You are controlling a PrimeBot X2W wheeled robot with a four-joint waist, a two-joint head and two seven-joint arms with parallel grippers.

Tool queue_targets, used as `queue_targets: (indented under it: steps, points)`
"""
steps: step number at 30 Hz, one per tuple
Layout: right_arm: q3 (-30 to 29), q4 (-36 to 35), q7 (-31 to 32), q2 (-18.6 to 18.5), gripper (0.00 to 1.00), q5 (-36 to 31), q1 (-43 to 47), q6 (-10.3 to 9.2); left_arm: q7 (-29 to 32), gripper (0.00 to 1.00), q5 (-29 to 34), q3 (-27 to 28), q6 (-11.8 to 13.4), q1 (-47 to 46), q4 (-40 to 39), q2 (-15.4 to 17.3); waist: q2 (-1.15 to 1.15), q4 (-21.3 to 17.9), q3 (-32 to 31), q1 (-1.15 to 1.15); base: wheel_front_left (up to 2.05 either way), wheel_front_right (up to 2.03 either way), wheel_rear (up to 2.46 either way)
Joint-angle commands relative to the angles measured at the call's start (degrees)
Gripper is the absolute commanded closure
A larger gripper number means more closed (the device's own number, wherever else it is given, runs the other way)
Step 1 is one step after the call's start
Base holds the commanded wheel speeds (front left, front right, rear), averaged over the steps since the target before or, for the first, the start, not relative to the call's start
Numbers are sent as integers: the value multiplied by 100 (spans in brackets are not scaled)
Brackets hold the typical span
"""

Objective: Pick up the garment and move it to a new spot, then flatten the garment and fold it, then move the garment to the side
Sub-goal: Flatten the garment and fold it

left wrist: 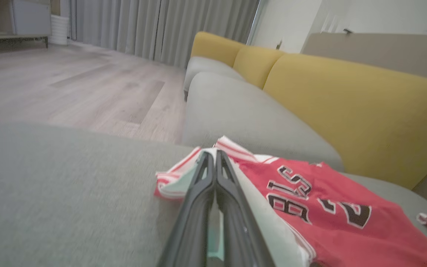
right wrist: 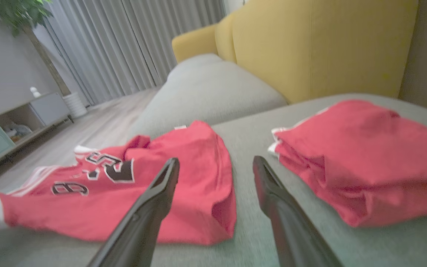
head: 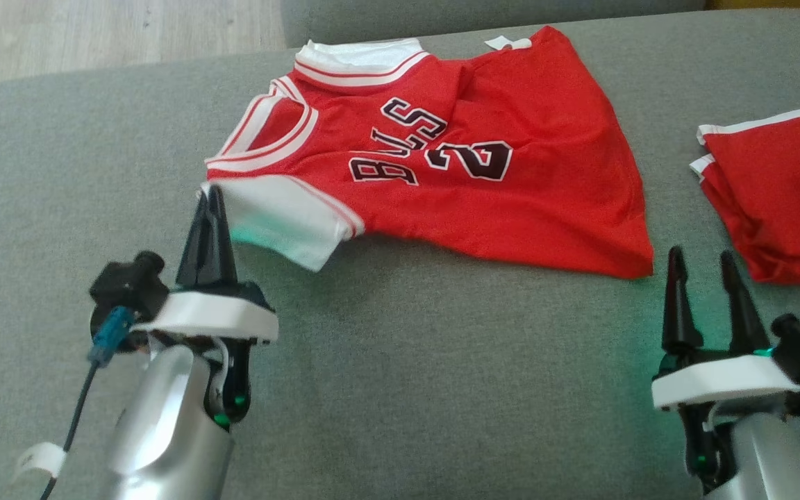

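We find the left pincer point(head: 209, 191) point(left wrist: 211, 154) with its two fingers pressed together right at the near corner of the white sleeve point(head: 282, 219), and by the look of it pinching the cloth's edge. We judge this a sensible hold, since a corner gives a thin, free fold to nip and lets the rest of the jersey point(head: 511, 215) point(left wrist: 347, 237) point(right wrist: 87, 211) trail behind when lifted to a new spot. The right pincer point(head: 702, 258) point(right wrist: 216, 163) stands with its fingers wide apart and nothing between them, low over the grey cushion point(head: 442, 382). We take it to be waiting to take the other end. The jersey lies face up on the cushion, spreading ahead of the left pincer and off to its right. Its hem point(head: 639, 208) ends just ahead and to the left of the right pincer, not touching it. Its long axis runs from neck to hem, roughly along a line from one pincer across to the other: the neck opening point(head: 268, 135) points toward the left pincer's side and the hem toward the right's. The cloth is rumpled, not yet flat. A second red garment point(head: 775, 194) point(right wrist: 365, 163) sits ahead and to the right of the right pincer, apart from the jersey.
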Motion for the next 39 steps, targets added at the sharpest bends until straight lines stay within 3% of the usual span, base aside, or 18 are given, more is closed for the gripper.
queue_targets:
  steps: [1, 7, 16, 25, 26, 27, 28, 32, 39]
  points:
    - [104, 175, 68, -29, 0, 9, -248, -4, -121, 100, 58, 218, -10, -120, -523, 107, 0, 34, 31, 0, 0, 0, 0]
    - [42, 1210, 278, -29, 0, 119, -819, -4, -182, 100, 176, 172, -60, -4, -1286, 93, 0, 120, 164, 0, 0, 0, 0]
    - [34, 2877, 431, -29, 0, 198, -1561, -4, -192, 100, 215, 35, -98, 55, -1556, 68, 0, 249, 255, 0, 0, 0, 0]
    - [696, 3538, 272, -29, 0, 540, -1790, -4, -195, 100, 207, 53, -44, 86, -1551, 102, 0, 204, 199, 0, 0, 0, 0]
    - [787, 3558, 266, -29, 26, 599, -1799, -4, -184, 100, 217, 57, -19, 94, -1526, 117, 0, 187, 189, 0, 0, 0, 0]
    - [871, 3566, 255, -29, 82, 656, -1809, -4, -167, 100, 222, 67, 13, 106, -1492, 132, 0, 168, 175, 0, 0, 0, 0]
    - [967, 3544, 236, -29, 100, 721, -1821, -4, -153, 100, 218, 83, 44, 116, -1459, 140, 0, 152, 157, 0, 0, 0, 0]
    - [1207, 3322, 119, -29, 100, 1027, -1835, -4, -120, 100, 150, 144, 85, 160, -1361, 173, 0, 79, 42, 0, 0, 0, 0]
    - [1167, 2463, -15, -29, 100, 1383, -1832, -4, -38, 100, -204, 314, -62, 117, -1425, 222, 0, -6, -311, 0, 0, 0, 0]
